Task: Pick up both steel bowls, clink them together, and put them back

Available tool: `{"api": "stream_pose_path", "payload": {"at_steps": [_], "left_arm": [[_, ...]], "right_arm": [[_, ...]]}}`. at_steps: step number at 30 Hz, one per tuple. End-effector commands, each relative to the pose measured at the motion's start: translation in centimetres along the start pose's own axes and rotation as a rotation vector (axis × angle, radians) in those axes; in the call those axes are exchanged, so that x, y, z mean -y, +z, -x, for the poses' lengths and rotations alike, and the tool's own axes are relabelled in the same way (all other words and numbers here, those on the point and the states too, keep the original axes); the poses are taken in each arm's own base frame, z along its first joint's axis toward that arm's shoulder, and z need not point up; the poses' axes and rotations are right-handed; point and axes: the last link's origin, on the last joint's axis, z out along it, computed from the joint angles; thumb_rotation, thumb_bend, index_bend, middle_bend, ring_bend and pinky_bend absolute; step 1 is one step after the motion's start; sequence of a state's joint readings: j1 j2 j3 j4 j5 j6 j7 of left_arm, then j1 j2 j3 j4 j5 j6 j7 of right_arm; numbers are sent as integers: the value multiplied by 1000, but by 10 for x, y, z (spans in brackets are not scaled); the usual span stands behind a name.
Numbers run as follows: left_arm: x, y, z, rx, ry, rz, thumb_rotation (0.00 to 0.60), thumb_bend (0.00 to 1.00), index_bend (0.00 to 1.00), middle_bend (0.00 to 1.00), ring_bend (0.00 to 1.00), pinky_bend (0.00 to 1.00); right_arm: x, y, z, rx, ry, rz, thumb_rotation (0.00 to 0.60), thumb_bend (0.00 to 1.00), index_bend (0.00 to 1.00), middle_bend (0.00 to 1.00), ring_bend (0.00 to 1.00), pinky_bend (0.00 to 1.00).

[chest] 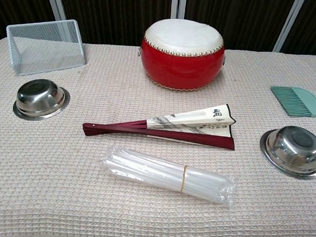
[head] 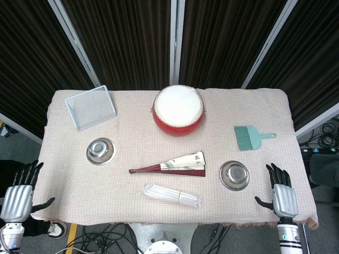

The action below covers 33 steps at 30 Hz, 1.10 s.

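Two steel bowls lie upside down on the beige cloth. The left bowl (head: pixel 100 151) (chest: pixel 41 99) is on the table's left side, the right bowl (head: pixel 234 174) (chest: pixel 293 150) near the front right. My left hand (head: pixel 20 194) hangs off the table's left front corner, fingers spread, holding nothing. At the right front edge my right hand (head: pixel 280 191) hovers with fingers apart, empty, a little right of the right bowl. Neither hand shows in the chest view.
A red drum (head: pixel 178 110) stands at the back centre. A half-folded paper fan (head: pixel 172 165) and a bundle of clear straws (head: pixel 172 195) lie between the bowls. A wire mesh basket (head: pixel 90 107) sits back left, a teal brush (head: pixel 251 137) back right.
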<state>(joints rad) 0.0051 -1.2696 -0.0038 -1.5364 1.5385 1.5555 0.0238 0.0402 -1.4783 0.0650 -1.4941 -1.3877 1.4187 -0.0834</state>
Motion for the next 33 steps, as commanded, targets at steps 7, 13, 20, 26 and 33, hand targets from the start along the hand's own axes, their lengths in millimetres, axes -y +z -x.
{"api": "stream_pose_path", "payload": {"at_steps": [7, 13, 20, 26, 33], "left_arm": [[-4, 26, -3, 15, 12, 66, 600, 21, 57, 22, 0, 51], [-13, 92, -17, 118, 47, 161, 600, 39, 66, 22, 0, 51], [-34, 167, -14, 375, 107, 232, 600, 43, 66, 22, 0, 51], [-56, 204, 5, 459, 169, 283, 600, 44, 66, 23, 0, 52], [-74, 236, 29, 546, 242, 296, 600, 94, 93, 27, 0, 51]], "right_arm": [[5, 12, 1, 57, -45, 4, 600, 26, 0, 0, 0, 0], [19, 35, -2, 175, -109, 14, 600, 26, 0, 0, 0, 0], [46, 60, -3, 243, -161, -12, 600, 30, 0, 0, 0, 0], [59, 66, 2, 279, -158, -8, 600, 34, 0, 0, 0, 0], [65, 73, 6, 346, -173, -17, 600, 49, 0, 0, 0, 0]]}}
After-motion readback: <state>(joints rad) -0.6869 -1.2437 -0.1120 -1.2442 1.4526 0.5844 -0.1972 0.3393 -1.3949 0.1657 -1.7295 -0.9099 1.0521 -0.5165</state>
